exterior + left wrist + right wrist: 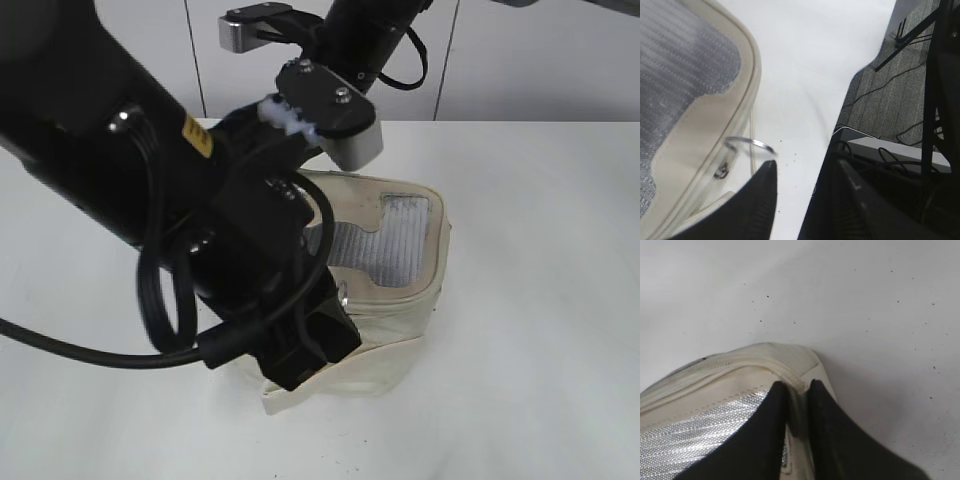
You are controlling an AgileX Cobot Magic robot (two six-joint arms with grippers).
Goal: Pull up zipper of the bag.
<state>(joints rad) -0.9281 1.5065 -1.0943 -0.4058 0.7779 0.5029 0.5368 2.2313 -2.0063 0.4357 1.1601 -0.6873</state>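
One small silver metal zipper pull with a round ring (751, 144) sits on the cream zipper track (747, 95) that follows the lid rim, and you see it just above the tip of your left hand (757, 200). Only one black finger (760, 197) of that hand shows in the left wrist view, its tip right under the ring, but the hand is partly open, not clenched on the pull.

Your right hand (799, 412) is at the far corner of the small boxy cream-white leather-like bag (400, 300). Its two black fingers (771, 420) stand nearly together with a fold of the cream rim between them, but this hand is opening, letting go of the bag's edge. To the left of those fingers lies the grey mesh window (700, 432) in the bag's top.

In the exterior view the bag rests on the white tabletop (540, 300), beneath both black arms, with the left arm covering its near left part. A thick black cable (100, 352) loops off the left arm over the tabletop.

Beyond the tabletop edge, to the right of your left hand, grey carpet (890, 100) shows with cables on it.
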